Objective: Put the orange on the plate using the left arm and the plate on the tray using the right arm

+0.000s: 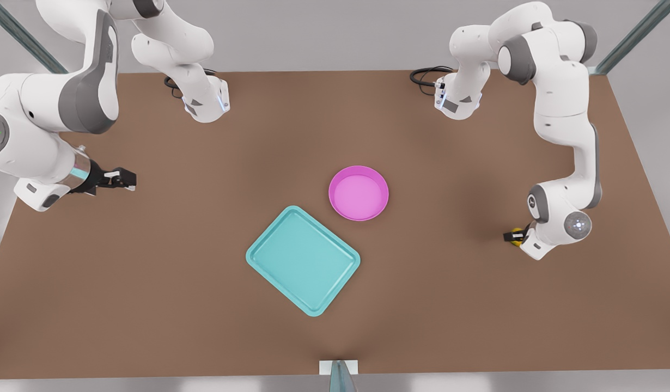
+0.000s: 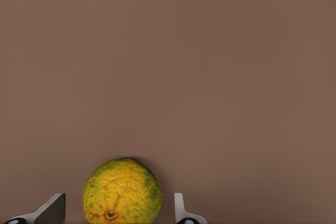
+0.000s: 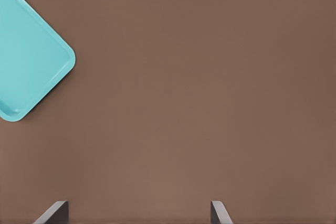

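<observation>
Orange (image 2: pixel 122 191) on the brown table (image 1: pixel 166 283), lumpy, yellow with green patches. It sits between the fingers (image 2: pixel 48 209) of the left gripper (image 1: pixel 513 236), which is low at the table on the front view's right. The fingers stand spread, one on each side of the fruit, a gap showing on both sides in the left wrist view; no contact seen. In the front view just a bit of yellow shows at the fingertips, mostly hidden by the wrist.

Plate (image 1: pixel 358 193), pink-magenta, round, lies flat near the table's middle, well apart from the orange. Nothing in it.

Tray (image 1: pixel 303 260), turquoise, lies flat and turned at an angle, just beside the plate toward the near edge; whether the rims touch I cannot tell.

Right gripper (image 1: pixel 121 178) hangs above the table on the front view's left, well apart from tray and plate, fingers (image 3: pixel 52 213) spread with nothing between them.
</observation>
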Controlling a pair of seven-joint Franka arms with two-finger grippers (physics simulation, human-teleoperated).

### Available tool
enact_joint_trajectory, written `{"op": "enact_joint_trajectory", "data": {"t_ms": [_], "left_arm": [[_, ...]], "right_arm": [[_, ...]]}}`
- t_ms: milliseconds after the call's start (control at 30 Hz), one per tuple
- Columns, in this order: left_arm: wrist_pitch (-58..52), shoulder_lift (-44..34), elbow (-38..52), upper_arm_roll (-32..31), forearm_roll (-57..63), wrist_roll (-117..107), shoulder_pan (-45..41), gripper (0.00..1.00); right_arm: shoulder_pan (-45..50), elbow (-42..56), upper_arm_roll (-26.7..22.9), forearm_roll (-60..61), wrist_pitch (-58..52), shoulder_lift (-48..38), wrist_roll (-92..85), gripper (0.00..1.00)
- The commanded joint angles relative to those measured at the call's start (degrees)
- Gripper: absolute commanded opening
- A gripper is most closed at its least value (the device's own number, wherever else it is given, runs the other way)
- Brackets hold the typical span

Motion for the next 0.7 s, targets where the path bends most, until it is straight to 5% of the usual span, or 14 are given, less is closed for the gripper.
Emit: {"op": "enact_joint_trajectory", "data": {"t_ms": [0, 333, 433, 667], "left_arm": [[0.80, 0.19, 0.05, 0.01, 0.09, 1.66, 0.08, 1.00], [1.07, 1.51, 0.14, -0.17, 0.09, 1.66, 0.52, 1.00], [1.42, 1.60, 0.14, -0.25, 0.00, 1.66, 0.61, 0.81], [2.47, 2.48, 0.23, -0.43, 0.00, 1.66, 0.61, 0.81]], "right_arm": [[-0.04, 0.00, -0.01, 0.04, -0.20, 0.00, 0.52, 1.00], [-0.04, -0.08, -0.01, -0.05, -0.72, 0.44, 0.52, 1.00], [-0.04, -0.08, -0.01, -0.05, -0.72, 0.44, 0.52, 1.00], [0.05, -0.44, -0.10, -0.05, -0.64, 0.44, 0.52, 1.00]]}}
